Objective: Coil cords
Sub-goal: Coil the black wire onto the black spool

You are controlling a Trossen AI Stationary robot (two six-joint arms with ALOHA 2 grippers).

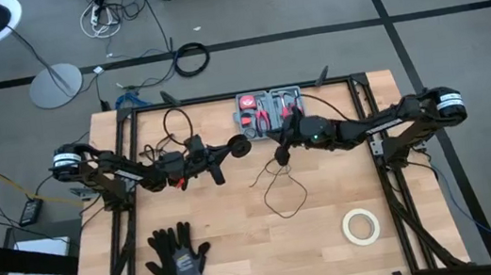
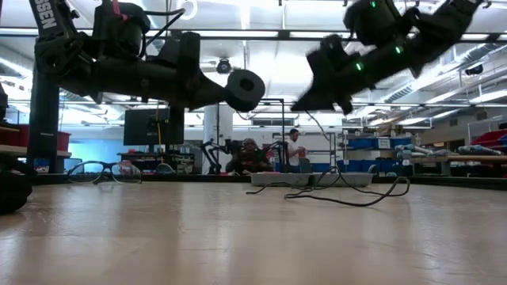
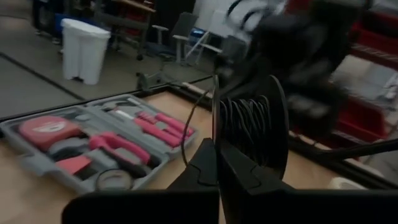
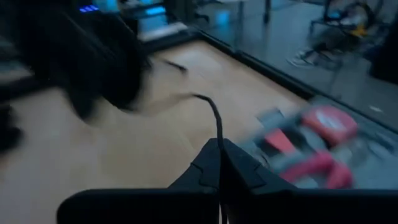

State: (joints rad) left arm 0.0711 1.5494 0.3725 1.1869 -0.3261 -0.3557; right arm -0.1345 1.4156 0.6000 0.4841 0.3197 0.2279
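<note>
Both arms are raised above the table [image 1: 242, 252], as seen in the high view, and are the nearest items to that camera. At the table centre, the left gripper [image 1: 228, 149] is held with its jaws closed on a black spool [image 1: 239, 147]; in the left wrist view the spool [image 3: 252, 127] is seen clamped edge-on between the fingers [image 3: 202, 165], with thin wire turns wound on it. At 3 o'clock of the spool, just beside it, the right gripper [image 1: 279, 157] is positioned with its jaws closed on the cord [image 1: 283, 194]; in the right wrist view the thin black cord [image 4: 214, 121] is seen emerging from between the shut fingers [image 4: 208, 168]. From that grip the cord is hung down to the table, where a loose loop is laid toward 6 o'clock of the right gripper. In the low view the spool [image 2: 244, 87] and the right gripper [image 2: 317, 99] are shown well clear of the tabletop, with the cord [image 2: 356, 194] trailing on the wood beyond. A grey tool case [image 1: 268, 111] with red tools is placed at the 12 o'clock edge. A white tape roll [image 1: 361, 226] is located toward 4 o'clock, and black gloves [image 1: 178, 257] toward 7 o'clock. People [image 2: 269, 154] are seen in the room beyond the table.
</note>
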